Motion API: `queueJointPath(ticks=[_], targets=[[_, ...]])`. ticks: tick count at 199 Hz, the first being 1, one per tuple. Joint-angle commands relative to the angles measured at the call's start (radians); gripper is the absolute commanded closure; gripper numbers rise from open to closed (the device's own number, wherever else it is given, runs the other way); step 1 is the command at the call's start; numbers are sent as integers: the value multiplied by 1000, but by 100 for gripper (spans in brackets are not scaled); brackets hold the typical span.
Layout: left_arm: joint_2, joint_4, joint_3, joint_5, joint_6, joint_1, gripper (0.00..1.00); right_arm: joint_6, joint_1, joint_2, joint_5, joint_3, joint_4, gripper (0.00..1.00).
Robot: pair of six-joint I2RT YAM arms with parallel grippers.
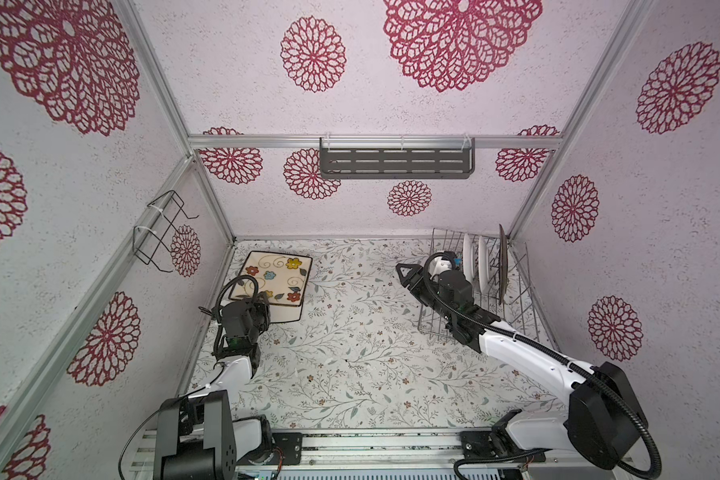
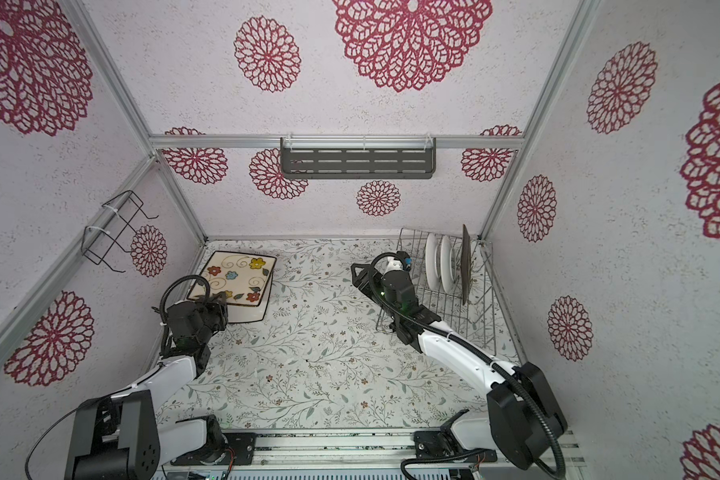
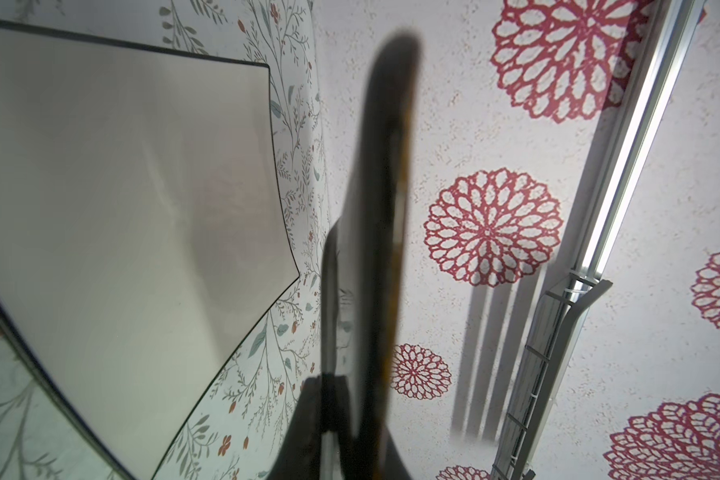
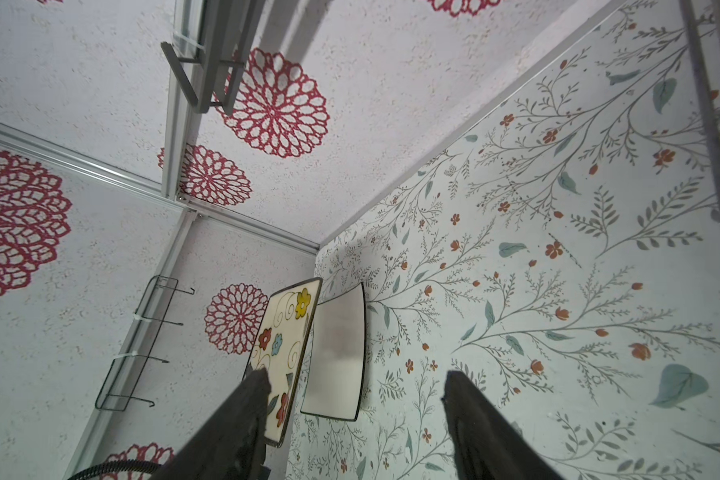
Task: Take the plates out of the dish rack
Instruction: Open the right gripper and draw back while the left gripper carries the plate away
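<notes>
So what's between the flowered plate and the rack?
Only the open right gripper, poking out beside the rack. The rest of the table across to the flowered plate is bare, as both top views show.

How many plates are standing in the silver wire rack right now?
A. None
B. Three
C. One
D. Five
B: a white plate, a second white plate and a dark plate stand on edge in the dish rack.
</notes>
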Motion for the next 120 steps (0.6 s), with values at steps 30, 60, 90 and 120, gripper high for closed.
queueJointPath(ticks=[30,60,90,120], targets=[[-13,242,33,77,-11,77,100,-62,44,59,-79,38,9,29],[40,257,40,129,-18,113,100,-57,68,107,-92,55,18,26],[94,301,34,143,-22,127,100,-64,82,143,-108,72,10,25],[151,318,42,147,-13,132,100,-75,92,171,-112,91,-8,25]])
